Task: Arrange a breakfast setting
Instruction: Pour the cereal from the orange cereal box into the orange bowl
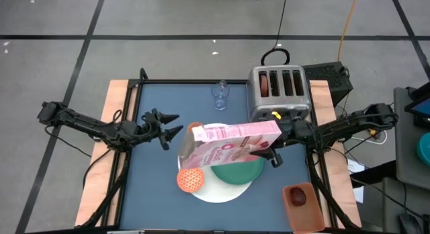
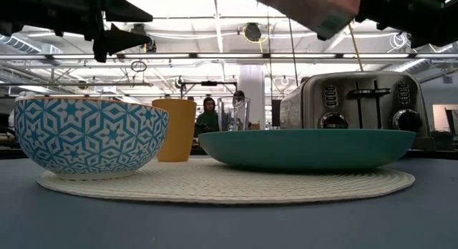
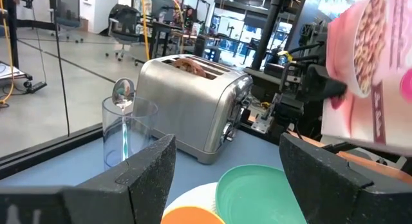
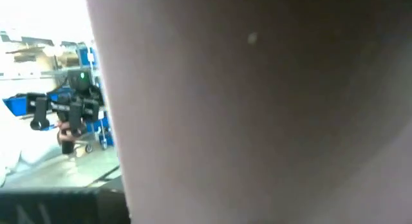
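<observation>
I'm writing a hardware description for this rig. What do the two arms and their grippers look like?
Both arms are dark, slim and jointed. The left arm ends in the left gripper with two pointed black fingers, broad and matte up close. Black cables trail beside the right arm; the right gripper is also black.

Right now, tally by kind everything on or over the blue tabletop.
Plates and bowls: 2, the green plate and the bowl
Drinking vessels: 2, the orange cup and the clear glass
Cutlery: 1, the spoon in the glass
Mats: 1, the white placemat
Appliances: 1, the toaster
Boxes: 1, the pink cereal box, held above the plate
Trays: 1, the terracotta dish
Food: 1, the bagel in the toaster
Other things: 1, the dark red thing in the terracotta dish
Total: 11
</observation>
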{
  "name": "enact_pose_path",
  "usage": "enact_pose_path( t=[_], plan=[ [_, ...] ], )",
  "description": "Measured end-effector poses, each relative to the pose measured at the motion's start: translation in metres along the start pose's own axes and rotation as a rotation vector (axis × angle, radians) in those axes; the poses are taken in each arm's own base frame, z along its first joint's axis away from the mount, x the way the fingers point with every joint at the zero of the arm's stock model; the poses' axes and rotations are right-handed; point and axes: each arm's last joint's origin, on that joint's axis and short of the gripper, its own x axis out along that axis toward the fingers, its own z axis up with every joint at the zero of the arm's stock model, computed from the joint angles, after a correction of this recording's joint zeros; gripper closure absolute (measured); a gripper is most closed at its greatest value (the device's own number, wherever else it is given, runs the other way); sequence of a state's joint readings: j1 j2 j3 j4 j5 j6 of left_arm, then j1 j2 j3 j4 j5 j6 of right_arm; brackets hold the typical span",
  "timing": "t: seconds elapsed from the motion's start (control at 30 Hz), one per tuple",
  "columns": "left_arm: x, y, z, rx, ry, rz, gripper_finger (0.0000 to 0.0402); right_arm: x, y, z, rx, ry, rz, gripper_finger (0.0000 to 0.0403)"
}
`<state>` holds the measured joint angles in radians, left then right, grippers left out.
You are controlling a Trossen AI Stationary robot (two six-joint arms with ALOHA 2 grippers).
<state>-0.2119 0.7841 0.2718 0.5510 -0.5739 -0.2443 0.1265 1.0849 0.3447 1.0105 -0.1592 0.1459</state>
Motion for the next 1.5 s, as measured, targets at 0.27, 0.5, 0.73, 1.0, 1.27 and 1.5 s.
enact_pose_path(
  t=[0.27,0.5,0.73,1.0,1.27,1.5],
  plan=[
    [0.0,0.0,0.0,0.0,0.0,0.0,0.0124,-0.001,-0.002,-0.013,0.045,0.133,-0.022,0.019],
    [0.0,0.0,0.0,-0.002,0.0,0.0,0.0124,-0.002,-0.003,-0.02,0.059,0.208,-0.032,0.019],
    [0.0,0.0,0.0,-0.005,0.001,0.0,0.0124,-0.004,-0.003,-0.026,0.071,0.275,-0.042,0.019],
    [0.0,0.0,0.0,-0.006,0.0,0.0,0.0124,-0.005,-0.002,-0.03,0.132,0.326,0.011,0.019],
    [0.0,0.0,0.0,-0.014,0.001,0.0,0.0124,-0.007,-0.002,-0.036,0.152,0.383,0.009,0.019],
    [0.0,0.0,0.0,-0.018,0.001,0.0,0.0124,-0.008,-0.002,-0.038,0.157,0.414,0.0,0.019]
  ],
)
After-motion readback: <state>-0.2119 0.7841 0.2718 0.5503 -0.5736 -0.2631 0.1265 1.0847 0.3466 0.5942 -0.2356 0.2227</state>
